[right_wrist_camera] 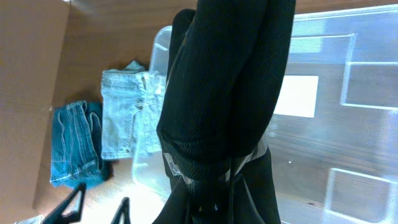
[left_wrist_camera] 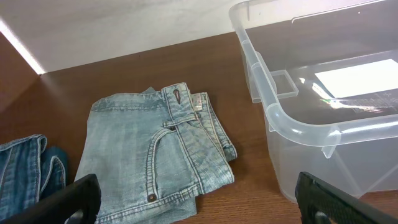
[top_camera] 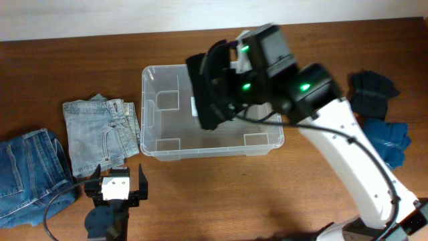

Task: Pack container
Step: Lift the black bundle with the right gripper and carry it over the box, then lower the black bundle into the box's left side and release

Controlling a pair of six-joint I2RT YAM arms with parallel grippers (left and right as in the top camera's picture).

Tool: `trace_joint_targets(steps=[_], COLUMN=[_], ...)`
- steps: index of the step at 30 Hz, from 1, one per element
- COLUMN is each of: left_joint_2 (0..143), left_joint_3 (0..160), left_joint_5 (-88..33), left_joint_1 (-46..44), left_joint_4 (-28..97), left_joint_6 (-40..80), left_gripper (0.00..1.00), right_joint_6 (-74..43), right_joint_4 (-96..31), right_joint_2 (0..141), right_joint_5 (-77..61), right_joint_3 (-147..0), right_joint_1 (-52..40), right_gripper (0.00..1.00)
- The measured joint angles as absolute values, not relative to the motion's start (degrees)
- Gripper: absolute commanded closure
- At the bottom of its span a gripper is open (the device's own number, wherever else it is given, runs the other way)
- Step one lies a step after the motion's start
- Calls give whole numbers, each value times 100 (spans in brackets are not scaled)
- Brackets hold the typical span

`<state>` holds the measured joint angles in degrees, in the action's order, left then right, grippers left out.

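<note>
Right hand [top_camera: 231, 72] holds black garment [top_camera: 210, 94] above container's [top_camera: 144, 110] open middle.

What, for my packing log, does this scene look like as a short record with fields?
bin: clear, on the table, no clothes lying on its floor
right pincer: shut on black garment, hanging over the bin
left pincer: open, holding nothing
light jeans: folded, left of the bin
dark jeans: far left
pile of dark clothes: right of the bin
</note>
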<state>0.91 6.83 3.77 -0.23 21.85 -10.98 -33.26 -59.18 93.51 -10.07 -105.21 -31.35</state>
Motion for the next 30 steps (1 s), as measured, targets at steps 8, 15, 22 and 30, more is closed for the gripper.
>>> trace_joint_targets(steps=[8, 15, 22, 30], left_joint_2=[91, 91, 91, 91], left_joint_3=[683, 683, 683, 683], left_joint_5=[377, 377, 377, 377], left_joint_1=[-23, -25, -23, -25], left_joint_4=[2185, 2185, 2185, 2185], left_joint_6=[-1096, -1096, -1096, -1098], left_gripper=[1, 1, 1, 0], right_joint_6=[-4510, -5061, -5225, -5251], right_joint_4=[-5408, -5046, -4934, -4615], right_joint_2=[9983, 10728, 11131, 11467], right_joint_5=[-213, -10, 1, -137], right_joint_3=[-10521, -10521, -10521, -10521], right_joint_1=[-4115, -4362, -4372, -4372], right_gripper=[96, 96, 96, 96])
